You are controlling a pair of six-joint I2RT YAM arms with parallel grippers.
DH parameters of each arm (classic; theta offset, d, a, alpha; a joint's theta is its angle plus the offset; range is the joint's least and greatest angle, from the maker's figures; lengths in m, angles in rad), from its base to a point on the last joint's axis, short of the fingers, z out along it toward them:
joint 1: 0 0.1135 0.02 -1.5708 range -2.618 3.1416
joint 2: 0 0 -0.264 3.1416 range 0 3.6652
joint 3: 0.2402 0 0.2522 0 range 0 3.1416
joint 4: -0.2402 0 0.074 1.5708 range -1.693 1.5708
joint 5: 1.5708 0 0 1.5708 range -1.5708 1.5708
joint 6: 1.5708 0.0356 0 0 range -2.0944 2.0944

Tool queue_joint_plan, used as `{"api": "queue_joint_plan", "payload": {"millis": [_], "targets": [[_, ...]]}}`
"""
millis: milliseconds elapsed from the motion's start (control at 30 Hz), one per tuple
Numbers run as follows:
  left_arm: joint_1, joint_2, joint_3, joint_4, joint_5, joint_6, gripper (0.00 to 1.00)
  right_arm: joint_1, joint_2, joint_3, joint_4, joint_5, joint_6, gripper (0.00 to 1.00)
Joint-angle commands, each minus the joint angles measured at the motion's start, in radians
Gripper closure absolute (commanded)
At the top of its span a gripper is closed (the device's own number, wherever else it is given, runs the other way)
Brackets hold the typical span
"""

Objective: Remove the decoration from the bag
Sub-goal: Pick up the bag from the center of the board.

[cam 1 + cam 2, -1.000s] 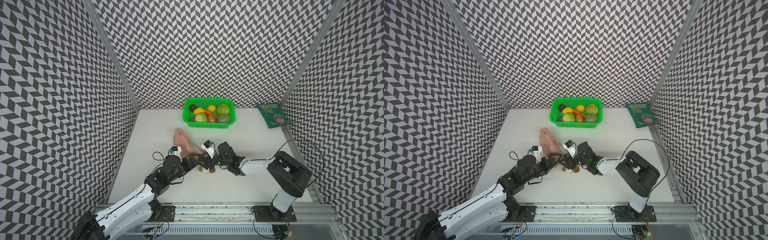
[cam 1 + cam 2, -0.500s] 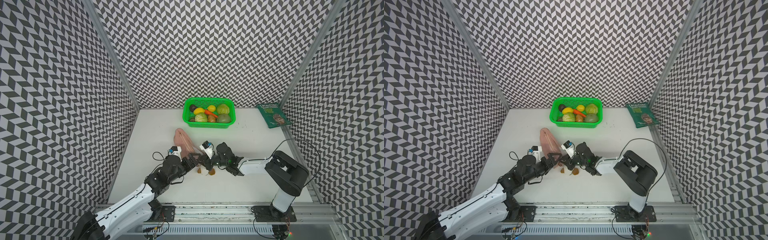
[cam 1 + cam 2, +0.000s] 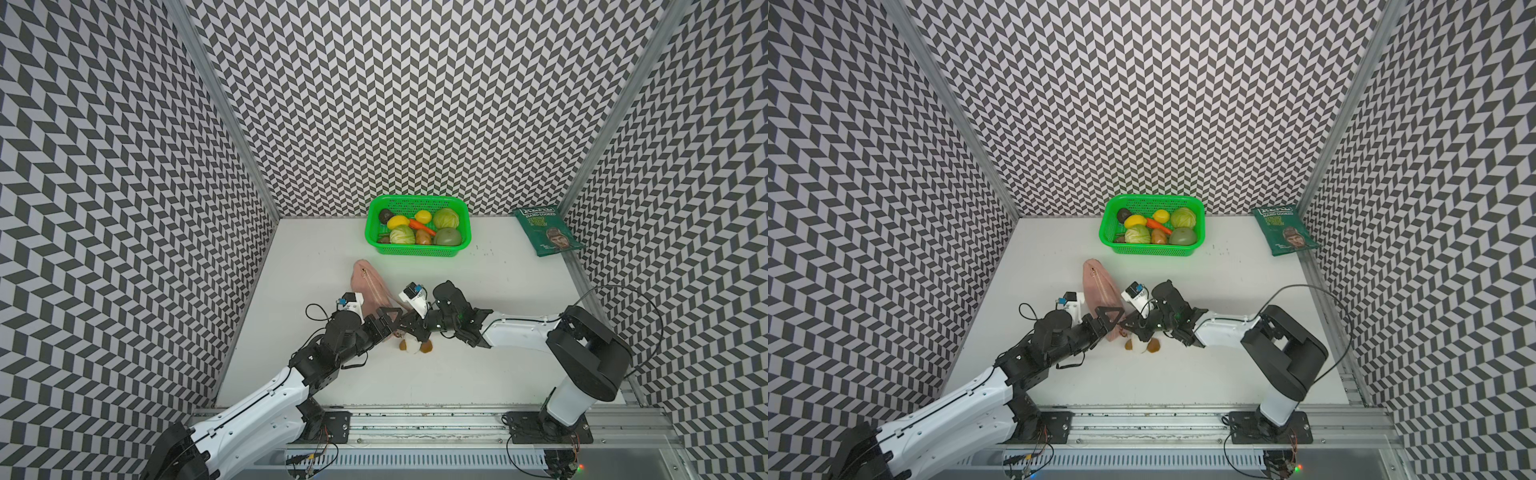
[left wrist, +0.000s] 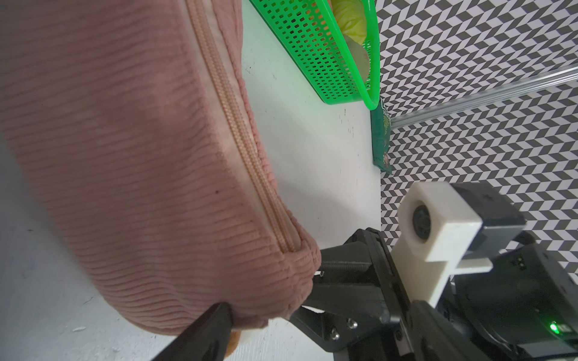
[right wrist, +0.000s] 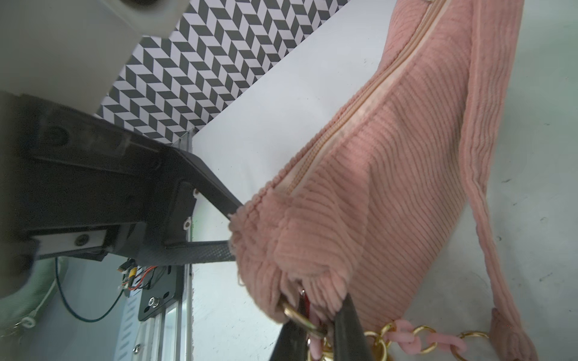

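I see the bag, pink corduroy with the zip shut, lying mid on the desk, long axis running away from the arms. Left gripper: jaws wide, open at the bag's near end. Right gripper: jaws narrow, pinched on a gold ring at that same corner, pink-and-gold chain just beside. The decoration, white plush with brown bits, sits on the desk right at the bag's near end, under the right jaws; can't tell if it's clipped on
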State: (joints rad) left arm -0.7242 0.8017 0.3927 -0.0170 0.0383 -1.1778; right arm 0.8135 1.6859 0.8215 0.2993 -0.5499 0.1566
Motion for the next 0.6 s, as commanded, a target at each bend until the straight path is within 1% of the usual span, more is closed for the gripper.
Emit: {"api": "queue_joint_plan", "payload": {"millis": [0, 33, 67, 133, 200, 400, 433, 467, 567], "targets": [[-0.004, -0.024, 0.012, 0.004, 0.013, 0.02, 0.11, -0.025, -0.035, 0.052, -0.057, -0.135, -0.021, 1.0], [-0.004, -0.03, 0.012, 0.004, 0.014, 0.02, 0.11, -0.035, -0.033, 0.062, -0.069, -0.156, -0.017, 0.99], [-0.004, -0.032, 0.011, 0.002, 0.012, 0.019, 0.11, -0.043, -0.032, 0.07, -0.074, -0.166, -0.011, 0.96], [-0.004, -0.036, 0.008, 0.002, 0.008, 0.018, 0.11, -0.052, -0.035, 0.079, -0.084, -0.165, -0.006, 0.89], [-0.004, -0.031, 0.005, 0.007, 0.007, 0.019, 0.11, -0.053, -0.034, 0.085, -0.092, -0.152, -0.009, 0.84], [-0.004, 0.011, 0.002, 0.036, 0.011, 0.02, 0.1, -0.053, -0.023, 0.058, -0.065, -0.122, 0.004, 0.84], [-0.004, 0.017, 0.001, 0.043, 0.011, 0.022, 0.1, -0.054, -0.018, 0.054, -0.059, -0.112, 0.008, 0.8], [-0.004, 0.023, 0.0, 0.049, 0.011, 0.022, 0.1, -0.054, -0.014, 0.051, -0.052, -0.098, 0.015, 0.74], [-0.004, 0.04, 0.0, 0.065, 0.012, 0.027, 0.1, -0.053, -0.003, 0.042, -0.028, -0.058, 0.032, 0.67]]}}
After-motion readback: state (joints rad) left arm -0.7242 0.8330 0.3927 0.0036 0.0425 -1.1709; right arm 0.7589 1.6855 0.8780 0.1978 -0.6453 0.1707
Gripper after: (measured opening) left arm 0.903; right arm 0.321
